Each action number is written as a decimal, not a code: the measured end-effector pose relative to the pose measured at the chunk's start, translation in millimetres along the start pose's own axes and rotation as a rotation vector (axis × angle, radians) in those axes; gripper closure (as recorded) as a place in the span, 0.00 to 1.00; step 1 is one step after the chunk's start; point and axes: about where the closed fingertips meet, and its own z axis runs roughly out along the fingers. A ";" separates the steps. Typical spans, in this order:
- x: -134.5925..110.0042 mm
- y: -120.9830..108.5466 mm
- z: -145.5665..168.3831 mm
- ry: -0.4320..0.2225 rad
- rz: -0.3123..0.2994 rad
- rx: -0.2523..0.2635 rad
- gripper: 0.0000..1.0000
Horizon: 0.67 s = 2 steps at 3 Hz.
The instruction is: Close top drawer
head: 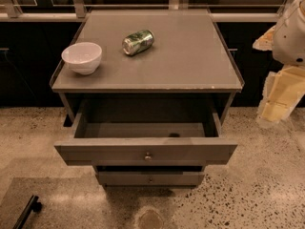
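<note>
The top drawer (105, 152) of the grey-brown cabinet is pulled out far towards me. Its flat front has a small round metal knob (147, 155) at centre. Its inside (143, 129) looks empty apart from a small dark spot. My gripper (272, 109) hangs at the right edge of the camera view. It is to the right of the cabinet, well above the drawer's height, and apart from it. It touches nothing. The white and cream arm (293, 32) rises above it.
A white bowl (82, 57) and a green can (138, 42) lying on its side rest on the cabinet top (190, 66). The narrower middle drawer (149, 178) sits slightly open below. A black bar (26, 211) lies on the speckled floor at bottom left. Dark cabinets stand behind.
</note>
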 end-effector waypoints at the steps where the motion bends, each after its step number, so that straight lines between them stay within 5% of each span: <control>1: 0.0 0.0 0.0 0.000 0.000 0.000 0.00; 2: 6.6 3.3 13.6 -0.039 0.016 -0.004 0.00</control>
